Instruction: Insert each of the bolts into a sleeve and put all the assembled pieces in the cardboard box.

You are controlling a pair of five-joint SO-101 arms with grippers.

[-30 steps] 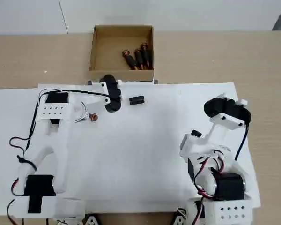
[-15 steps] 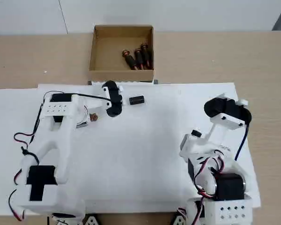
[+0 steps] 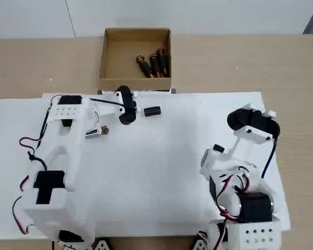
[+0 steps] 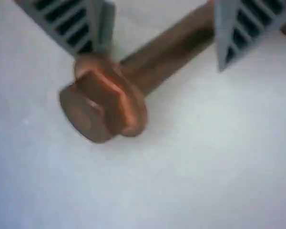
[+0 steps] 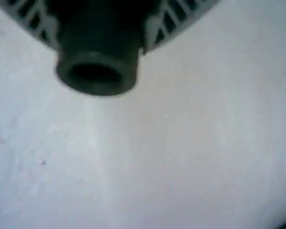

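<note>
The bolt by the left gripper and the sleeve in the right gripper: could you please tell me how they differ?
The bolt is copper-coloured; the sleeve is black. The bolt shows a solid hexagonal head, the sleeve an open hollow end. The bolt seems to lie on the white sheet at the left gripper, while the right gripper holds the sleeve. Both are short, round-bodied parts.

Left wrist view: bolt (image 4: 115,93) shank end hidden behind a finger (image 4: 248,26) and cut off by the frame edge.
Right wrist view: sleeve (image 5: 97,64) rear hidden between fingers (image 5: 174,19).
High view: bolt shank hidden under left arm (image 3: 68,130). Pieces (image 3: 153,63) in box (image 3: 110,57) small but distinguishable.
</note>
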